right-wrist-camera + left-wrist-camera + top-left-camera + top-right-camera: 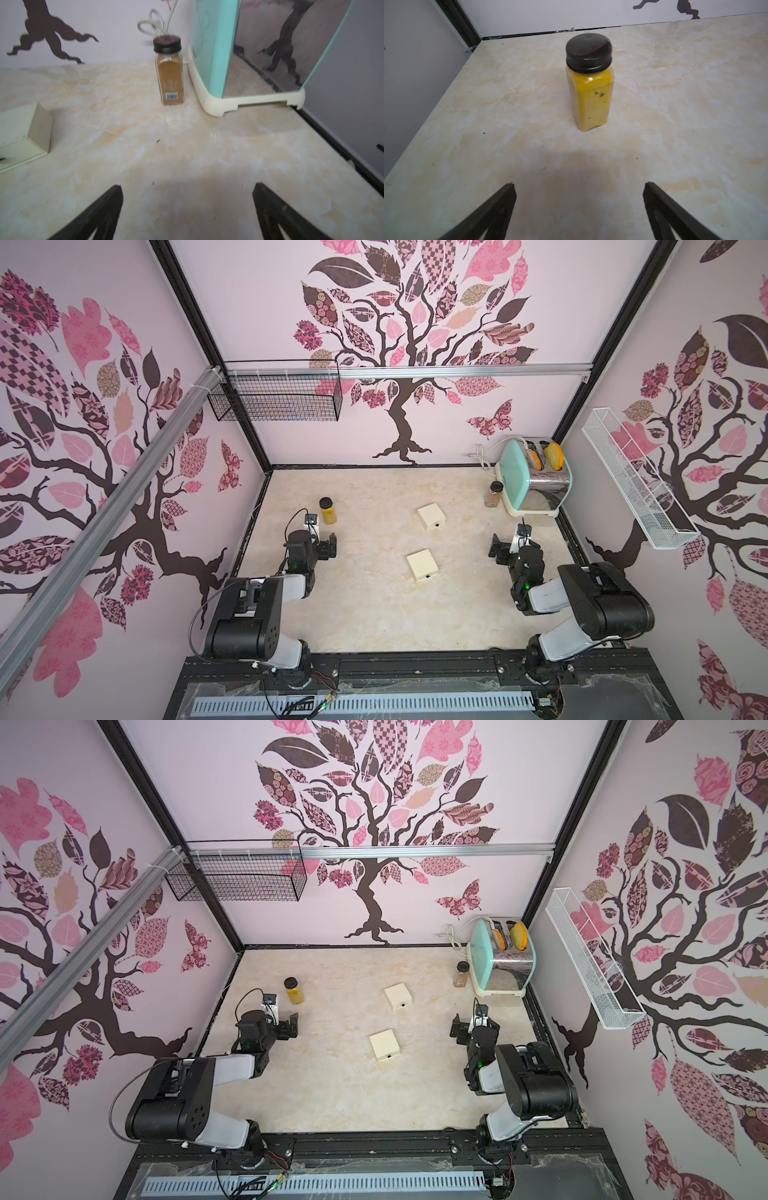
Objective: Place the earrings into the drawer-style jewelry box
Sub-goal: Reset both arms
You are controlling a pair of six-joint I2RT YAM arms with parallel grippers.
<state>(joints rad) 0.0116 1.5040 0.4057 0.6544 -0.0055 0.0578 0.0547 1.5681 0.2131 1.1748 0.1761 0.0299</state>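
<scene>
The earrings cannot be made out in any view. They are too small to pick out against the marbled table [374, 614], and no loose metal shows on it. What can be placed is where they are meant to go: two cream drawer-style boxes lying flat in the middle of the table, the near jewelry box [422, 566] and the far jewelry box [431, 517], well apart from each other. Both drawers look pushed in, each with a small dark pull on its front, so whether any earring already sits inside cannot be told.

The left gripper [579, 185] has its fingers spread wide with nothing between them, and it faces the yellow spice jar [589, 83]. The right gripper [187, 186] is likewise spread and empty, facing the brown spice jar [169, 74] beside the toaster [249, 52].

Neither gripper points at a box. Both face the back wall, and the boxes lie to the inner side of each arm, between the two. The far jewelry box shows at the edge of the right wrist view [25, 133]. The right arm looks the nearer to both boxes, and both drawer fronts are turned toward the robot and slightly toward that arm's side, so a pull on a tab would probably fall to it.
</scene>
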